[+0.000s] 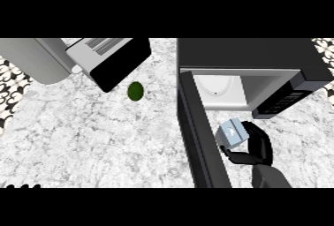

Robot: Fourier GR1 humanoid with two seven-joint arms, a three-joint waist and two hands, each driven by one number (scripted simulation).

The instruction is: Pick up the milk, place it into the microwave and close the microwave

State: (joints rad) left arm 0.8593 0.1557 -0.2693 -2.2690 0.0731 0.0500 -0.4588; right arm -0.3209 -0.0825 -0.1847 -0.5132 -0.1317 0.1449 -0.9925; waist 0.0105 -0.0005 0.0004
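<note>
Curling round the milk (232,133), the right hand (253,148) holds the small pale-blue carton above the marbled counter (98,137), just in front of the microwave (251,66) and beside its open door (201,137). The carton's gabled top faces up toward the camera, not at the microwave's white cavity (225,90); it is held roughly upright. Black fingers wrap the carton's right side and the thumb hooks under its lower left edge, hiding part of it. The carton is outside the cavity, near its front opening. The door stands swung out toward the view's lower edge, its dark slab lying just left of the hand. The microwave's keypad (282,100) shows to the right of the cavity. Only dark fingertips of the left hand (23,186) show at the lower left edge, and how they are set cannot be told. Well apart, to the left, a small green round thing (135,91) lies on the counter near a toaster oven (108,57).
</note>
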